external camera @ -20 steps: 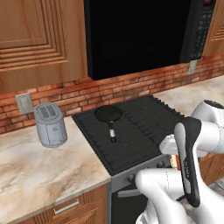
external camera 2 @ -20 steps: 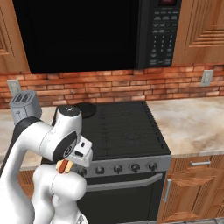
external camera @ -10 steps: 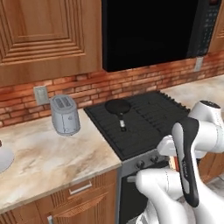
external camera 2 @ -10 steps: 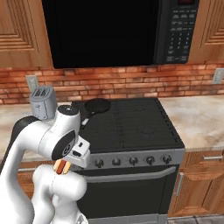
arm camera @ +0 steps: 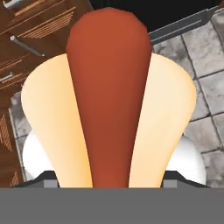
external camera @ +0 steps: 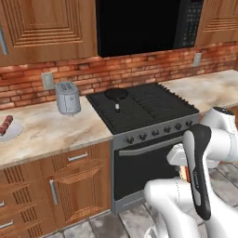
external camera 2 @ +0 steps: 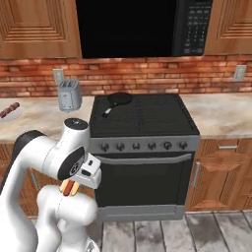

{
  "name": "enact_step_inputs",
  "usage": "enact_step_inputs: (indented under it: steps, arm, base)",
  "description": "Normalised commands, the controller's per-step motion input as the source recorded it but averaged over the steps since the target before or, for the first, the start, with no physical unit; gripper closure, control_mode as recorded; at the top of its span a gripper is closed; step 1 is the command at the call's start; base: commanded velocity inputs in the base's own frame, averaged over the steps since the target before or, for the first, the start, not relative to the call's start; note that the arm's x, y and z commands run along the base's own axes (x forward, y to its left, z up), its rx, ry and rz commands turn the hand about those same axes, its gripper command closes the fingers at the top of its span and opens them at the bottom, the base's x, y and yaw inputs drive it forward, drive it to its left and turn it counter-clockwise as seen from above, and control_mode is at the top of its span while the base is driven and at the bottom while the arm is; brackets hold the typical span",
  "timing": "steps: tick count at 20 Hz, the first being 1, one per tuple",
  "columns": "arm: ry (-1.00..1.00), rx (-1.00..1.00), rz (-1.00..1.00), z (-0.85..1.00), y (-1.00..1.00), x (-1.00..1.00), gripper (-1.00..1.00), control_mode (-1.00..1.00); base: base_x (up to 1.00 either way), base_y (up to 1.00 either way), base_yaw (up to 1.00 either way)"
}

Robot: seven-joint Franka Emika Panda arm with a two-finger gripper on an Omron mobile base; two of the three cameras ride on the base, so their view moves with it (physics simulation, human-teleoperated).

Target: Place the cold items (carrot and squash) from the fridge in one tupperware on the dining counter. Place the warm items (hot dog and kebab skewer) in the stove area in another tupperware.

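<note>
My gripper [external camera 2: 73, 184] is shut on the hot dog [arm camera: 109, 96], a red-brown sausage in a pale bun, which looms large in the hand view. In the right base view the hot dog [external camera 2: 68, 187] hangs low in front of the robot's body, above the tiled floor. The arm is folded close to the base. The kebab skewer [external camera: 5, 124] lies on a white plate [external camera: 15, 132] at the far left of the counter, and the kebab skewer [external camera 2: 10, 109] is seen there again from the right.
The black stove [external camera: 139, 108] carries a small black pan [external camera: 116, 95] on its left rear burner. A silver toaster [external camera: 68, 97] stands on the marble counter [external camera: 56, 132] left of the stove. A microwave [external camera 2: 142, 27] hangs above. Wooden cabinets [external camera: 69, 181] face the tiled floor.
The base has driven, so both base views now take in more counter to the left and the plate with the kebab skewer. The hot dog stays in my gripper.
</note>
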Motion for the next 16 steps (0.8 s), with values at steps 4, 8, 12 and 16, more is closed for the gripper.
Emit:
enact_step_inputs:
  steps: [4, 8, 12, 16]
  arm:
    - [0.00, 0.00, 0.00, 0.00, 0.00, 0.00, 1.00, 1.00]
    - [0.00, 0.00, 0.00, 0.00, 0.00, 0.00, 1.00, 1.00]
    - [0.00, 0.00, 0.00, 0.00, 0.00, 0.00, 1.00, 1.00]
    - [0.00, 0.00, 0.00, 0.00, 0.00, 0.00, 1.00, 1.00]
  base:
    - [-1.00, 0.13, 0.22]
    - [-1.00, 0.13, 0.23]
    - [-1.00, 0.17, 0.24]
    - [-1.00, 0.18, 0.22]
